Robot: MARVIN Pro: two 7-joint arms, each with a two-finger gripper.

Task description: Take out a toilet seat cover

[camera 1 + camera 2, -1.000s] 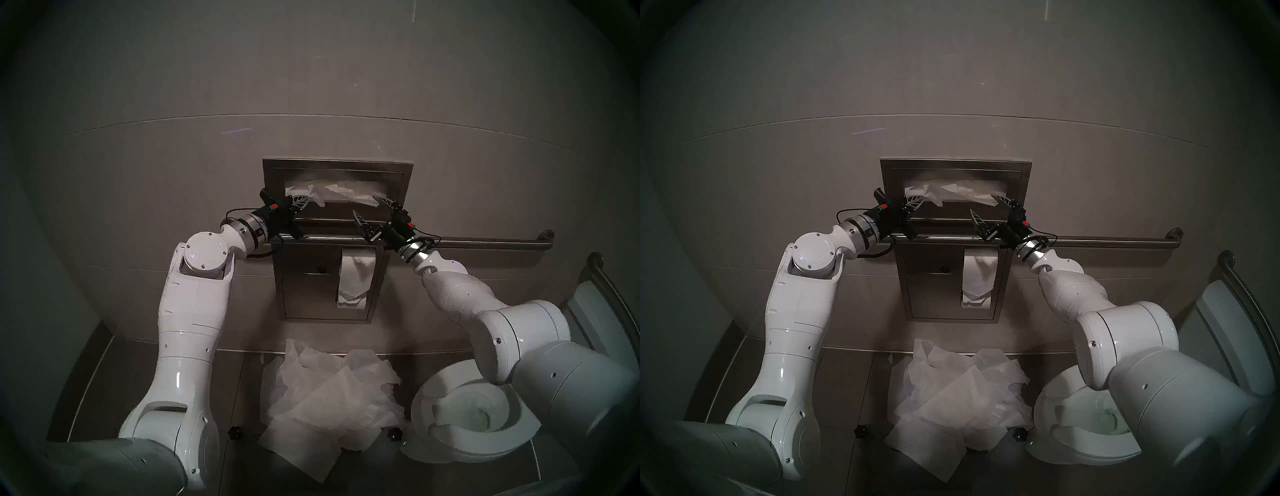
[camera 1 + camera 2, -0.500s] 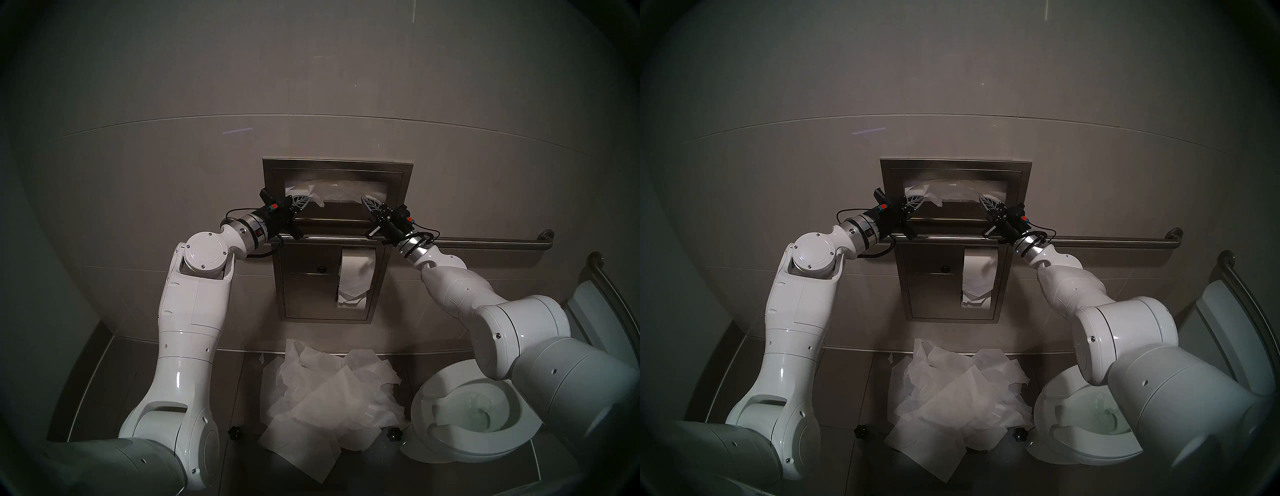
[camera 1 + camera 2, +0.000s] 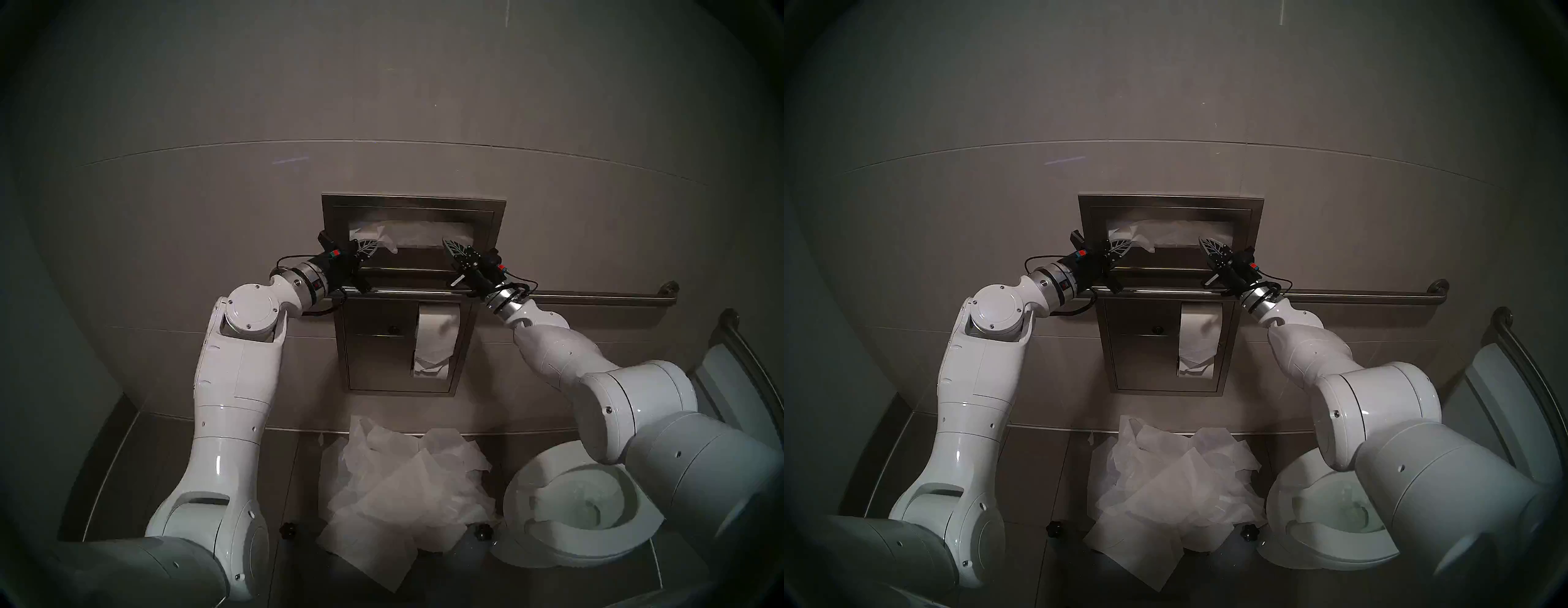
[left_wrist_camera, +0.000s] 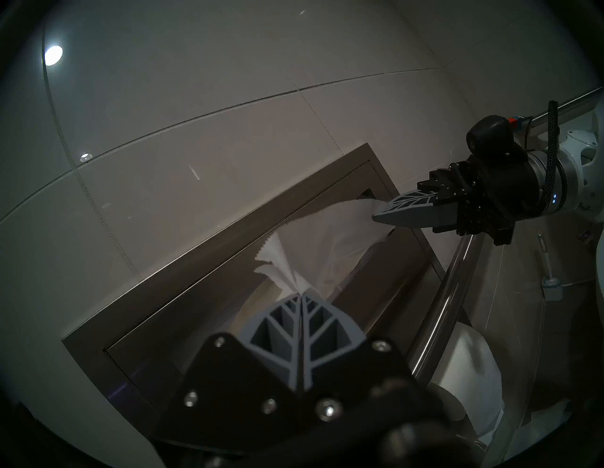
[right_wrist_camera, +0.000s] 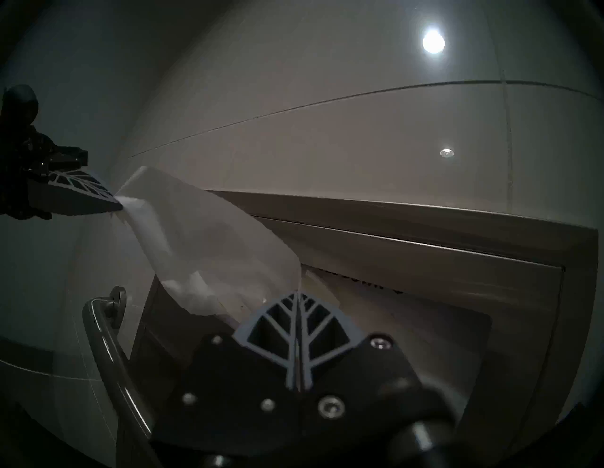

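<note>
Head left: toilet seat cover [image 3: 409, 235] sits in the slot of the steel wall dispenser [image 3: 413, 204], long axis horizontal along the slot. Left gripper [image 3: 373, 246] pinches its left end, right gripper [image 3: 449, 246] its right end; both jaws look closed onto the paper. Sheet spans between the two grippers, bunched and hanging a bit at the left. Grab bar [image 3: 594, 296] runs just below both wrists. Toilet paper roll [image 3: 437, 339] in the lower panel, paper heap [image 3: 403, 488] on the floor, toilet [image 3: 564, 509] at the right

Head right: same layout, both jaws clamped at opposite ends of the cover [image 3: 1168, 233], most of it inside the slot

Left wrist: left gripper [image 4: 300, 295] fingers pressed together with a gathered corner of the cover [image 4: 327, 248] coming out right at the tips. Sheet fans away from the tips toward the right gripper [image 4: 379, 217], which is shut on the far end. Serrated top edge visible

Right wrist: right gripper [image 5: 298, 295] fingers together, the cover's [image 5: 209, 248] near edge ends at or under the tips; exact contact hard to see. Translucent sheet stretches up-left to the left gripper [image 5: 118, 202], taut-ish. Dark lettering on the dispenser [image 5: 425, 248] face near the slot, unreadable
</note>
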